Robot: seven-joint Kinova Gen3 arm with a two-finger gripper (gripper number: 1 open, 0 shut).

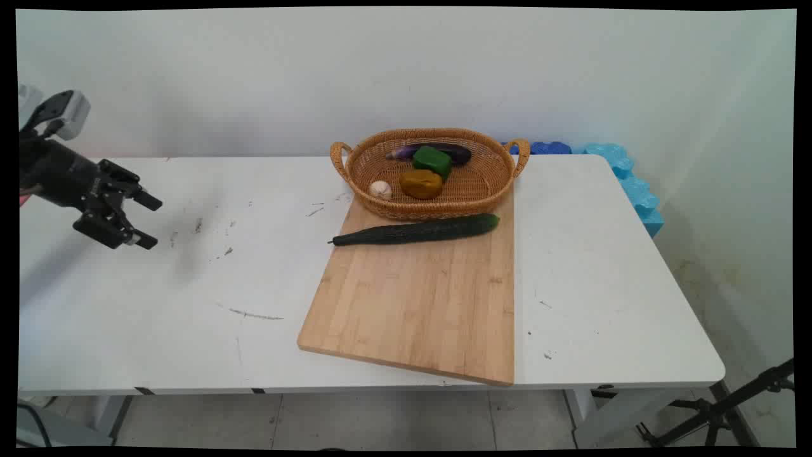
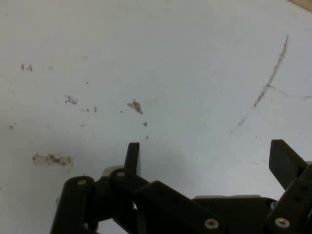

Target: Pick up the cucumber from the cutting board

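The gripper (image 1: 147, 221) is seen at far left above bare, scuffed desk (image 1: 190, 285), fingers (image 2: 132, 157) spread wide, nothing held or touched. Well right, a cucumber (image 1: 415, 231) is laid across the far end of a board (image 1: 419, 298), just beside a basket (image 1: 431, 171). An eggplant (image 1: 460, 151), green pepper (image 1: 432, 160), orange pepper (image 1: 420, 183) and garlic (image 1: 380, 189) are contained in the basket.
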